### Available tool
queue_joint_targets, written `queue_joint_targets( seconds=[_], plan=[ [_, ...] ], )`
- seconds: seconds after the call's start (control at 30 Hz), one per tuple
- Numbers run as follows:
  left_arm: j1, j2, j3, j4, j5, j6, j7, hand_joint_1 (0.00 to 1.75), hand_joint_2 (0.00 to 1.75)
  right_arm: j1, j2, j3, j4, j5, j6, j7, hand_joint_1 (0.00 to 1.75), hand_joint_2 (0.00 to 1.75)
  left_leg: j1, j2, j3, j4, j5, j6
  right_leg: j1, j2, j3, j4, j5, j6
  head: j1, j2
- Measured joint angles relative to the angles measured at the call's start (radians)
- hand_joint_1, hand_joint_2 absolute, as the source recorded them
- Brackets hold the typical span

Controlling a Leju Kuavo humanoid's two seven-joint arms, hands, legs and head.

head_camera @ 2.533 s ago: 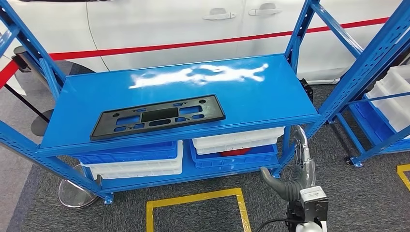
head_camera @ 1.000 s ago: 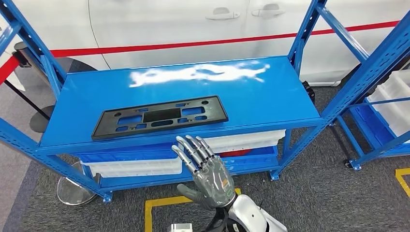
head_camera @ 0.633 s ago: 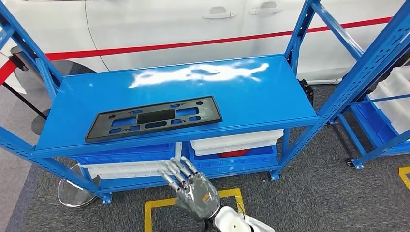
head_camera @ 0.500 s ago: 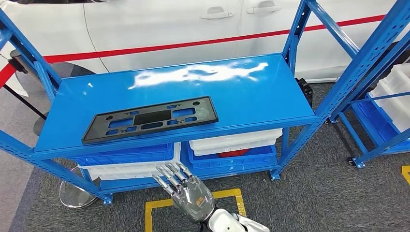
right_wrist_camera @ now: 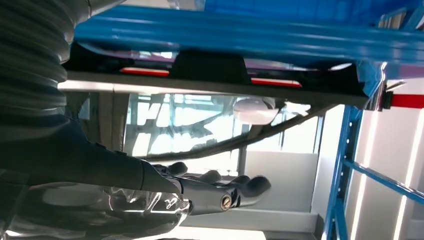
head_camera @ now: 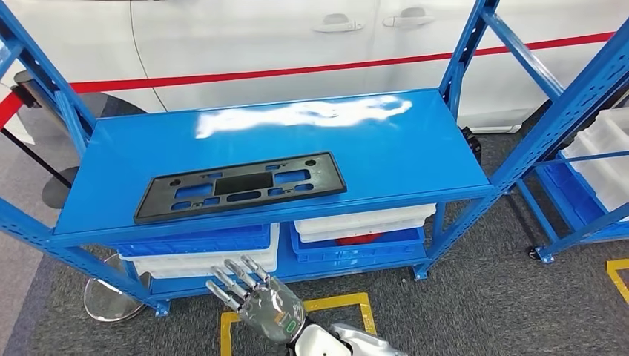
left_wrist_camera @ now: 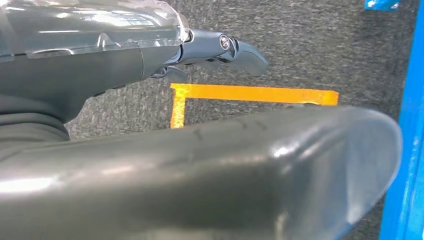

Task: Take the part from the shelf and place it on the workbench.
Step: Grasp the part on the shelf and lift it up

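**Status: part on shelf, both hands empty**

1. Part. I see the black part (head_camera: 241, 185), a long flat plate with cut-outs, lying flat on the top level of the blue shelf (head_camera: 400, 148). It sits in the front left half of that level. Its long side runs nearly along the front edge, with the left end a little closer to the edge. Nothing touches it.

2. Right hand. In the head view the right hand (head_camera: 256, 300) is raised in front of the shelf, below the top level and in front of the lower one. Its back faces the camera. The fingers (head_camera: 226, 278) are spread and point up and to the left. The hand holds nothing and is well apart from the part. The right wrist view looks at the front edge of the shelf past these straight fingers.

3. Left hand. In the left wrist view the left hand (left_wrist_camera: 125, 65) hangs over the grey carpet (left_wrist_camera: 310, 45). The thumb and a straight finger are apart, with nothing between them.

4. Surroundings. Blue and white bins (head_camera: 200, 252) fill the lower level. A yellow tape line (head_camera: 334, 302) marks the floor in front of the shelf. A white car (head_camera: 259, 37) stands behind it.
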Motion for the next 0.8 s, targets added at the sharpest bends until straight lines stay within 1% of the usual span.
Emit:
queue_joint_targets(
  seconds=[0.03,0.07,0.1,0.13,0.17,0.2,0.23,0.27,0.3,0.33,0.4,0.43,0.47,0.5,0.53,0.57,0.6,0.63,0.67,0.7,0.73,0.77,0.8],
  plan=[
    [-0.001,0.000,-0.001,0.001,0.000,-0.002,0.000,0.00,0.00,-0.002,0.001,0.001,0.005,0.001,-0.001,0.002,0.00,1.75,0.000,0.000,0.002,0.000,-0.003,0.003,0.000,0.000,-0.039,0.069,-0.027,0.002,0.000,0.000],
    [-0.001,0.000,-0.002,0.002,0.000,-0.003,0.001,0.00,0.00,-0.002,0.001,0.002,0.010,0.001,-0.002,0.003,0.00,1.75,0.000,0.000,0.004,0.001,-0.005,0.005,-0.001,0.000,-0.076,0.129,-0.045,0.004,0.000,0.000],
    [0.000,0.000,-0.002,0.003,-0.001,-0.004,0.002,0.00,0.00,-0.002,0.001,0.002,0.015,0.001,-0.002,0.005,0.00,1.75,-0.001,0.000,0.007,0.001,-0.009,0.006,-0.001,0.000,-0.101,0.162,-0.043,0.005,0.000,0.000],
    [0.000,0.001,-0.002,0.004,-0.001,-0.004,0.004,0.00,0.00,-0.002,0.001,0.003,0.019,0.002,-0.002,0.007,0.00,1.75,-0.001,-0.001,0.013,0.001,-0.013,0.005,-0.001,0.000,-0.106,0.155,-0.020,0.004,0.000,0.000],
    [0.001,0.001,-0.002,0.005,-0.002,-0.004,0.005,0.00,0.00,-0.002,0.001,0.003,0.021,0.002,-0.002,0.009,0.00,1.75,-0.001,-0.002,0.020,0.001,-0.019,0.003,-0.001,-0.001,-0.091,0.110,0.019,0.002,0.000,0.000],
    [0.002,0.001,-0.003,0.005,-0.004,-0.005,0.005,0.00,0.00,-0.002,0.001,0.003,0.023,0.002,-0.003,0.010,0.00,1.75,-0.001,-0.003,0.028,0.001,-0.025,0.001,0.000,-0.001,-0.062,0.039,0.064,-0.002,0.000,0.000],
    [0.002,0.000,-0.003,0.007,-0.005,-0.005,0.006,0.00,0.00,-0.003,0.001,0.003,0.024,0.002,-0.003,0.011,0.00,1.75,-0.003,-0.003,0.034,0.003,-0.033,-0.004,0.002,-0.001,-0.031,-0.030,0.095,-0.007,0.000,0.000],
    [0.001,0.000,-0.003,0.008,-0.006,-0.006,0.006,0.00,0.00,-0.004,0.001,0.003,0.025,0.002,-0.003,0.011,0.00,1.75,-0.004,-0.004,0.038,0.004,-0.039,-0.009,0.003,-0.001,-0.009,-0.080,0.112,-0.011,0.000,0.000],
    [0.001,0.001,-0.003,0.010,-0.007,-0.006,0.007,0.00,0.00,-0.004,0.001,0.003,0.026,0.002,-0.003,0.010,0.00,1.75,-0.005,-0.004,0.039,0.005,-0.045,-0.015,0.005,0.000,0.003,-0.108,0.115,-0.017,-0.001,0.000],
    [0.000,0.001,-0.003,0.010,-0.008,-0.006,0.007,0.00,0.00,-0.005,0.001,0.002,0.027,0.002,-0.004,0.009,0.00,1.75,-0.006,-0.003,0.039,0.004,-0.049,-0.021,0.008,0.001,0.006,-0.113,0.107,-0.021,-0.002,0.000],
    [-0.002,0.002,-0.004,0.010,-0.008,-0.007,0.008,0.00,0.00,-0.005,0.002,-0.002,0.028,0.002,-0.004,0.005,0.00,1.75,-0.005,-0.002,0.045,0.005,-0.057,-0.031,0.006,0.003,0.012,-0.120,0.101,-0.032,-0.002,0.000],
    [-0.003,0.003,-0.004,0.010,-0.009,-0.007,0.008,0.00,0.00,-0.006,0.004,-0.005,0.029,0.002,-0.004,0.003,0.00,1.75,-0.004,-0.002,0.043,0.019,-0.067,-0.037,0.004,0.003,0.018,-0.123,0.098,-0.037,-0.003,0.000],
    [-0.004,0.004,-0.004,0.011,-0.009,-0.007,0.008,0.00,0.00,-0.008,0.006,-0.008,0.029,0.002,-0.005,0.002,0.00,1.75,-0.003,-0.002,0.028,0.054,-0.085,-0.042,0.001,0.002,0.025,-0.127,0.095,-0.043,-0.004,0.000],
    [-0.004,0.005,-0.004,0.011,-0.010,-0.007,0.009,0.00,0.00,-0.009,0.008,-0.010,0.030,0.002,-0.005,0.002,0.00,1.75,-0.001,-0.002,0.000,0.109,-0.109,-0.047,0.000,0.001,0.032,-0.128,0.091,-0.047,-0.006,0.000],
    [-0.004,0.005,-0.004,0.011,-0.011,-0.007,0.009,0.00,0.00,-0.010,0.010,-0.012,0.030,0.002,-0.005,0.002,0.00,1.75,0.001,-0.002,-0.038,0.175,-0.134,-0.052,0.000,-0.001,0.037,-0.128,0.086,-0.050,-0.007,0.000],
    [-0.003,0.005,-0.005,0.012,-0.012,-0.007,0.009,0.00,0.00,-0.010,0.010,-0.013,0.030,0.002,-0.006,0.002,0.00,1.75,0.003,-0.001,-0.081,0.243,-0.153,-0.055,0.000,-0.001,0.042,-0.127,0.081,-0.051,-0.008,0.000],
    [-0.002,0.005,-0.005,0.012,-0.014,-0.007,0.010,0.00,0.00,-0.010,0.011,-0.015,0.031,0.002,-0.006,0.002,0.00,1.75,0.004,-0.001,-0.114,0.284,-0.153,-0.057,0.000,0.000,0.048,-0.127,0.075,-0.051,-0.008,0.000],
    [0.000,0.005,-0.005,0.013,-0.016,-0.007,0.011,0.00,0.00,-0.010,0.011,-0.016,0.031,0.002,-0.006,0.002,0.00,1.75,0.005,-0.001,-0.130,0.292,-0.134,-0.059,0.000,0.001,0.056,-0.126,0.068,-0.050,-0.007,0.000],
    [0.002,0.005,-0.005,0.013,-0.018,-0.007,0.013,0.00,0.00,-0.010,0.012,-0.018,0.032,0.002,-0.006,0.002,0.00,1.75,0.006,-0.001,-0.128,0.260,-0.094,-0.058,0.000,0.003,0.067,-0.126,0.061,-0.049,-0.008,0.000],
    [0.002,0.006,-0.005,0.013,-0.020,-0.007,0.014,0.00,0.00,-0.011,0.013,-0.020,0.031,0.002,-0.006,0.002,0.00,1.75,0.006,-0.001,-0.108,0.192,-0.041,-0.056,0.000,0.004,0.079,-0.125,0.053,-0.047,-0.008,0.000],
    [0.002,0.006,-0.005,0.013,-0.022,-0.007,0.015,0.00,0.00,-0.012,0.014,-0.022,0.031,0.002,-0.006,0.002,0.00,1.75,0.004,-0.001,-0.083,0.126,-0.004,-0.052,0.001,0.004,0.088,-0.125,0.045,-0.043,-0.007,0.000],
    [0.002,0.006,-0.005,0.014,-0.023,-0.007,0.015,0.00,0.00,-0.013,0.016,-0.024,0.031,0.002,-0.006,0.002,0.00,1.75,0.002,0.000,-0.061,0.070,0.022,-0.046,0.003,0.004,0.094,-0.125,0.038,-0.038,-0.008,0.000],
    [0.001,0.006,-0.005,0.014,-0.024,-0.007,0.016,0.00,0.00,-0.014,0.017,-0.025,0.031,0.002,-0.006,0.002,0.00,1.75,-0.001,0.000,-0.049,0.038,0.029,-0.040,0.003,0.005,0.096,-0.125,0.034,-0.032,-0.007,0.000]
  ],
)
